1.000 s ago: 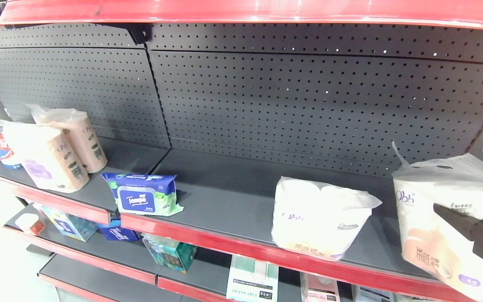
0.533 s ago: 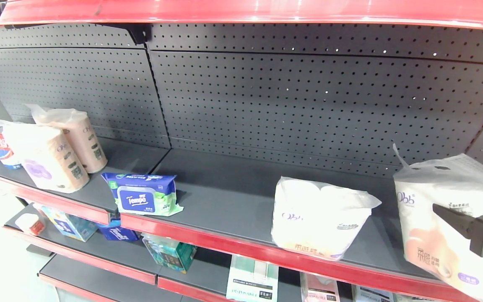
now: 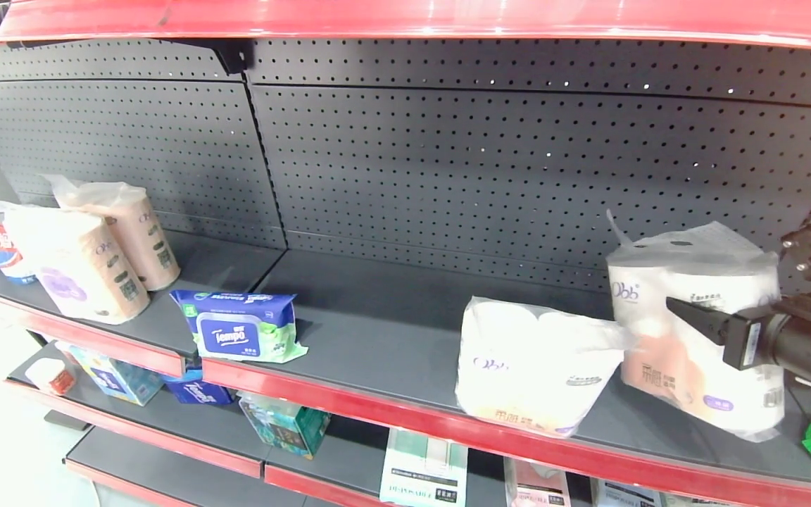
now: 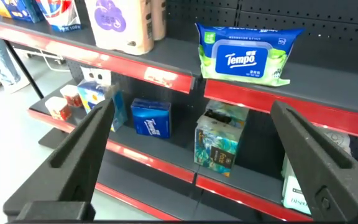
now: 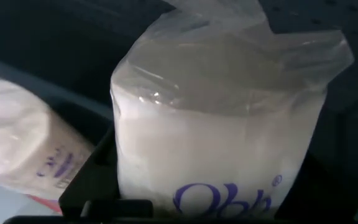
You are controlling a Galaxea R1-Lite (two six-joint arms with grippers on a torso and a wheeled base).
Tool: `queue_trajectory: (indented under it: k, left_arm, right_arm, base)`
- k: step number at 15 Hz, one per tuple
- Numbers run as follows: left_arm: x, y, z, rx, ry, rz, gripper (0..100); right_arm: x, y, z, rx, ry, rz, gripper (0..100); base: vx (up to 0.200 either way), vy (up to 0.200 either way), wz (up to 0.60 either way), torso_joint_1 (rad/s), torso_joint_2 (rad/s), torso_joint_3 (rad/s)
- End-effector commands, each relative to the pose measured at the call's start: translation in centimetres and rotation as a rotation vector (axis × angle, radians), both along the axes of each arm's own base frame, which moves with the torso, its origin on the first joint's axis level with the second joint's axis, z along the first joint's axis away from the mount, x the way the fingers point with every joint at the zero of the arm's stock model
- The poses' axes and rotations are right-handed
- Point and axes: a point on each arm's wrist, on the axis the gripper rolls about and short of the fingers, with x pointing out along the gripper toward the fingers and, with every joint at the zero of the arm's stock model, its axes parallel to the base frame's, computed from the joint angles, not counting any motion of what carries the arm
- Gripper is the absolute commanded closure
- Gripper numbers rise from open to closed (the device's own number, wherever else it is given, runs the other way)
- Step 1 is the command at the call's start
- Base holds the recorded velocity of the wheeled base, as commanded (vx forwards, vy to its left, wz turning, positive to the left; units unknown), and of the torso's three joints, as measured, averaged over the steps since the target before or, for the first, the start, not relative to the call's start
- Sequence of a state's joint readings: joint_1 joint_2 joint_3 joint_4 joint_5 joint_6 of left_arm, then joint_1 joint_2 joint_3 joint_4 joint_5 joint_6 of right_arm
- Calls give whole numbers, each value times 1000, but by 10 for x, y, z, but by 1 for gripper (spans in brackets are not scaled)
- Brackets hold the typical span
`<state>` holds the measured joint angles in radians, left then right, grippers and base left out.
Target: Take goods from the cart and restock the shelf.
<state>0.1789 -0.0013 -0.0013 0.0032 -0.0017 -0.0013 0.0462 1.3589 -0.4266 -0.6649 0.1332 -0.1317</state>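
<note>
My right gripper [image 3: 695,310] is shut on a pack of toilet rolls [image 3: 687,282] in clear wrap, white with a peach lower part. The pack is held tilted above the right end of the grey shelf [image 3: 391,324], close beside a white roll pack [image 3: 532,362] lying near the red front edge. In the right wrist view the dark fingers [image 5: 95,177] press both sides of the held pack [image 5: 222,137], and the white pack [image 5: 23,149] lies beside it. My left gripper [image 4: 192,104] hangs open in front of the lower shelves, holding nothing.
A blue wet-wipes pack [image 3: 243,327] lies mid-shelf, with two peach roll packs [image 3: 89,264] to its left. Free shelf spans between the wipes and the white pack. A red shelf edge [image 3: 405,17] hangs overhead. Lower shelves hold several boxes [image 4: 219,140].
My right gripper has carried the roll pack left and deeper over the shelf, from the picture's right edge to beside the white pack. The other goods have not moved.
</note>
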Motion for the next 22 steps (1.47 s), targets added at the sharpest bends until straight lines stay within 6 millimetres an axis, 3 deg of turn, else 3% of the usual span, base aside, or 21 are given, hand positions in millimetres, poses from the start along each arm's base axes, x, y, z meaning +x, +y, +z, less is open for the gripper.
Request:
queue_trajectory:
  k: [1, 4, 5, 8, 13, 16, 19, 22]
  left_arm:
    - [0, 0, 0, -1, 2, 1, 0]
    - [0, 0, 0, 0, 1, 1, 0]
    - [0, 0, 0, 0, 1, 1, 0]
    - [0, 0, 0, 0, 1, 1, 0]
    - [0, 0, 0, -1, 2, 1, 0]
    - [0, 0, 0, -1, 2, 1, 0]
    - [0, 0, 0, -1, 2, 1, 0]
    - [0, 0, 0, 0, 1, 1, 0]
  right_arm:
    - [28, -2, -10, 4, 49, 52, 100]
    - [61, -1, -22, 20, 30, 145, 100]
    - [79, 2, -31, 6, -19, 248, 100]
    - [99, 4, -55, 30, -19, 552, 100]
    - [154, 10, -62, 49, -85, 712, 100]
    - [161, 11, -78, 36, -83, 777, 100]
    - [149, -12, -99, -11, -103, 867, 100]
    - [147, -24, -103, -22, -115, 868, 100]
  base:
    - [0, 0, 0, 0, 0, 0]
    - [0, 0, 0, 0, 0, 0]
    - [0, 0, 0, 0, 0, 0]
    - [0, 0, 0, 0, 0, 0]
    - [0, 0, 0, 0, 0, 0]
    - [0, 0, 0, 0, 0, 0]
    - [0, 0, 0, 0, 0, 0]
    - [0, 0, 0, 0, 0, 0]
